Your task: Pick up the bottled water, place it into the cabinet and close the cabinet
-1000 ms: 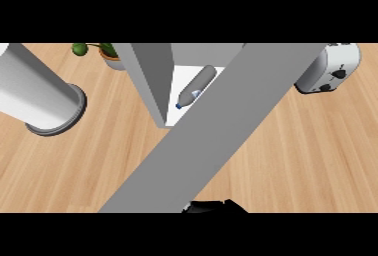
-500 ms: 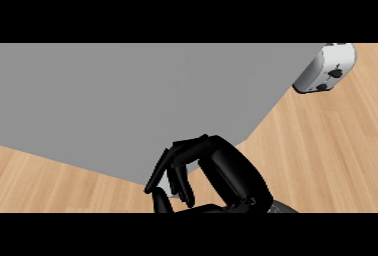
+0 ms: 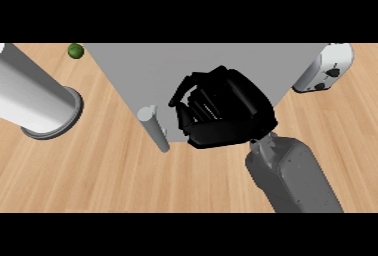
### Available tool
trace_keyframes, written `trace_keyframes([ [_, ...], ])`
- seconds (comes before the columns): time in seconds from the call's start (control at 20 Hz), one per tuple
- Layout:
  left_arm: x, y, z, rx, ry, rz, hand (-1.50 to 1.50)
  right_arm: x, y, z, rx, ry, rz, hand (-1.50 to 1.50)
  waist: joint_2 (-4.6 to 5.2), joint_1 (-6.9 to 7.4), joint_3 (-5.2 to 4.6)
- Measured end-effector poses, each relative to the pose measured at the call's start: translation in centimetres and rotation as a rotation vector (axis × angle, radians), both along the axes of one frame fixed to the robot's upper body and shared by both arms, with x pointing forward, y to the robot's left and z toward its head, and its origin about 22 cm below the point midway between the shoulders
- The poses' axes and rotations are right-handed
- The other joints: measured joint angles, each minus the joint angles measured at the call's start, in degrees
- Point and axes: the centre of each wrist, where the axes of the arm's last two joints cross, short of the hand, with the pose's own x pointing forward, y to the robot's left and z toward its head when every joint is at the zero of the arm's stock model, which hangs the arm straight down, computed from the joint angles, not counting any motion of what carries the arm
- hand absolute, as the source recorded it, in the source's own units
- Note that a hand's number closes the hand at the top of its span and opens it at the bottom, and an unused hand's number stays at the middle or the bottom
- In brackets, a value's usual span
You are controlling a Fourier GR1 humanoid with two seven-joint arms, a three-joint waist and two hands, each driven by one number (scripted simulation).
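Left: grey cylinder on wood counter. Centre: grey cabinet w/ bar handle. Right hand clenched, holding nothing, against the door. Water bottle not visible, prob. inside. Closing step; next: press door flush. Toaster far right.

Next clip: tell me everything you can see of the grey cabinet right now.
The cabinet is a plain matte grey box on the wooden counter, filling the upper middle of the head view. A lighter grey bar handle sits at its lower left corner. No opening, interior or bottle shows. The right hand lies over it, just right of the handle; contact looks likely but is unconfirmed. A white toaster stands at its right edge.
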Motion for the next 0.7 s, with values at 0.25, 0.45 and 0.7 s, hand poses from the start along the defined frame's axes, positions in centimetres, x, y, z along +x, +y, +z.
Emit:
trace_keyframes([
  [0.25,-1.1,0.7,0.3,0.002,-0.006,0.009,-1.50,2.2,-0.7,-0.4,-0.019,-0.010,0.068,1.50,-0.73,-0.05,-0.05],
  [0.45,-0.9,1.3,0.1,0.002,-0.007,0.005,-1.50,3.4,-0.8,-0.7,-0.034,-0.024,0.131,1.50,-1.28,-0.40,0.29],
  [0.7,-1.0,1.9,-0.3,-0.004,-0.001,-0.003,-1.50,4.1,-0.4,-1.0,-0.052,-0.037,0.156,1.50,-1.77,-0.76,0.80],
])
